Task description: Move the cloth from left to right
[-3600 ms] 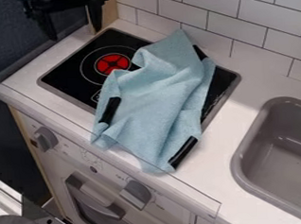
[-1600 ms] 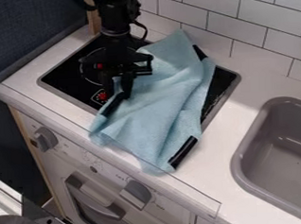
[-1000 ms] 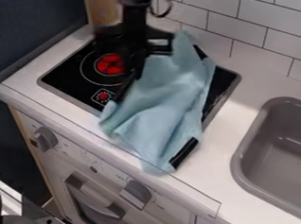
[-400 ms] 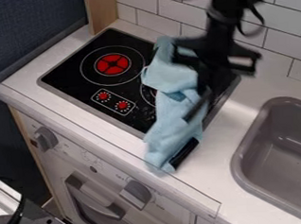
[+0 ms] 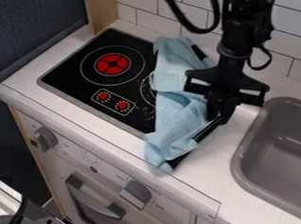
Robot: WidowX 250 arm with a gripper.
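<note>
One blue cloth (image 5: pixel 173 79) is bunched across the cooktop's (image 5: pixel 69 76) sink-facing side | black-strip edge is pinched by the end effector (image 5: pixel 218 114) near the sink (image 5: pixel 244 149)

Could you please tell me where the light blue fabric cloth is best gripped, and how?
Probably by the straight black strip on its right edge, from above, where the black gripper is: that strip gives a narrow edge to pinch, while the cloth's middle is bunched in folds.
</note>
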